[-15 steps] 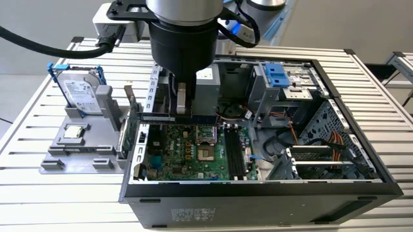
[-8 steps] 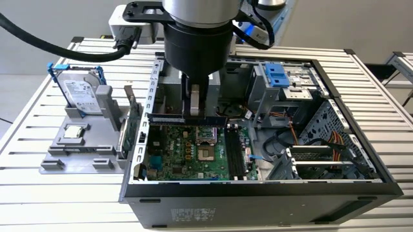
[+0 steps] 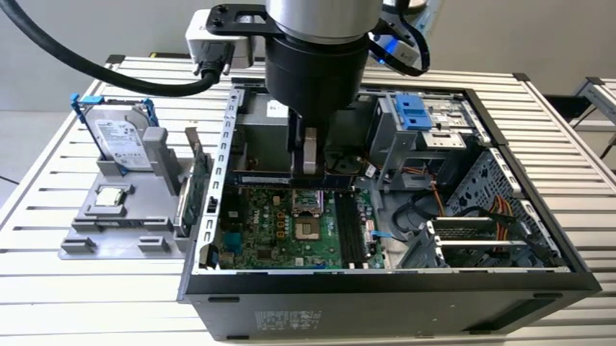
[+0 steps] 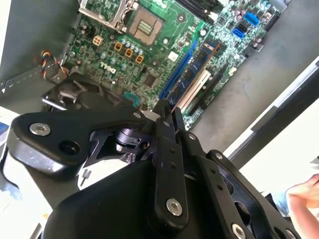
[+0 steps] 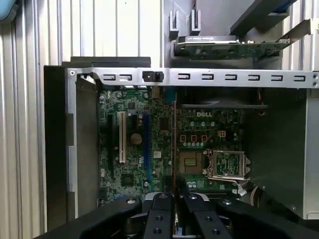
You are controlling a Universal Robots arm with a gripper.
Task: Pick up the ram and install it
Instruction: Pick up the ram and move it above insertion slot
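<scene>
The gripper (image 3: pixel 310 166) reached down into the open computer case (image 3: pixel 385 303), which stood in the middle of the slatted worktop (image 3: pixel 97 288). Its fingers were drawn close together and clamped on the ram (image 3: pixel 270 180). The ram was a thin bluish stick held on edge over the far part of the motherboard (image 3: pixel 279 234). In the first wrist view the ram (image 5: pixel 173 144) showed edge-on as a narrow line running out from the fingertips. There it passed between the blue expansion slot (image 5: pixel 145 149) and the processor socket (image 5: pixel 227 164). In the second wrist view its dark chips faced the camera (image 4: pixel 194 67). Whether its lower edge touched the board could not be told. The long black memory slots (image 3: pixel 351 234) lay crosswise to the stick, nearer the case's front wall. Toward the worktop's edge at the exterior view's left stood a gray fixture (image 3: pixel 115 223). It held a hard drive (image 3: pixel 120 140) in a blue-tabbed frame and a green card (image 3: pixel 198 191) upright just beside the case. A person's hand (image 4: pixel 304 199) showed in the second wrist view.
</scene>
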